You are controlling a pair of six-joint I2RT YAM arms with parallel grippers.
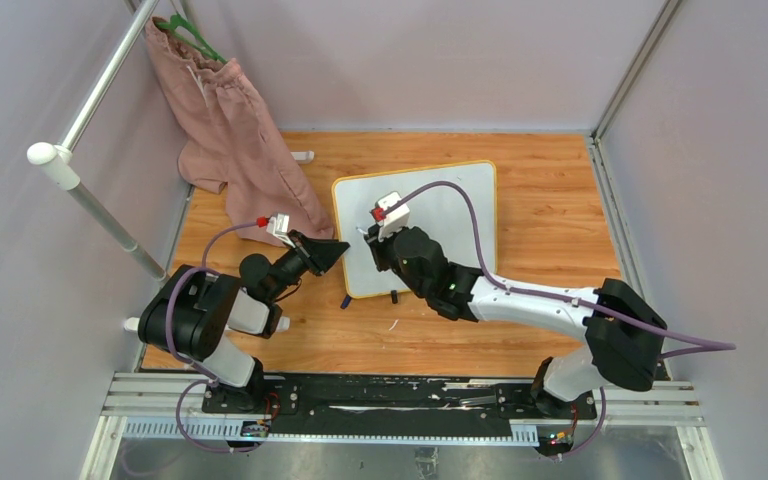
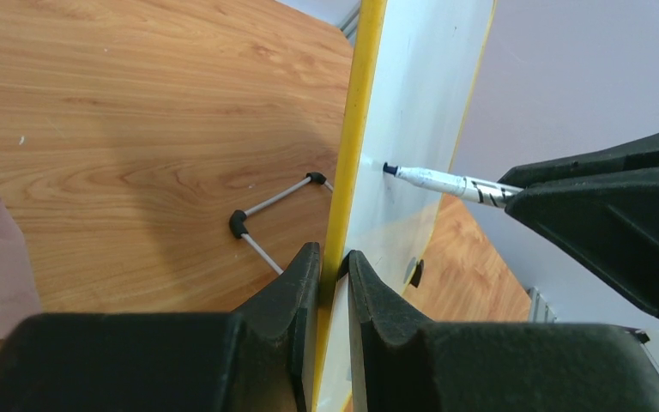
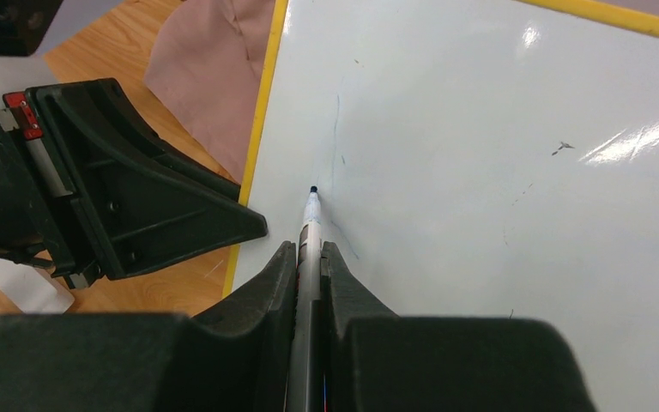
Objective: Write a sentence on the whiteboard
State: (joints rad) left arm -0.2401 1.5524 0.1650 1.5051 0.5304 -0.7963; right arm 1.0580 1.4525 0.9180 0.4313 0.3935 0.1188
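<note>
**Board braced at one edge, marker tip at the writing face**

Nearest the lens, left wrist view: left pincer (image 2: 333,257), clenched on the yellow frame (image 2: 353,129) of the whiteboard (image 2: 420,77), one finger on each face. Gripped so, by judgement, to stop the board sliding or tipping under the push of writing. Behind the pinched edge, on the back side: wire stand (image 2: 262,219) with black end caps, propping the board at a tilt off the tabletop (image 2: 137,103).

Right pincer (image 3: 309,253), clamped along the barrel of a marker (image 3: 311,215). Barrel held in line with the fingers, presumably so that wrist travel carries straight to the tip. Tip directly ahead of this pincer, seemingly touching the white face, close to the braced edge.

Just beyond the tip: the sentence (image 3: 336,129), no more than a thin blue stroke running away from the pincer, with a short slanted mark beside the tip. No legible word. Judged stage: opening strokes only.

Left of the right pincer, past the frame: pink garment (image 3: 214,77), apart from the writing area.
</note>
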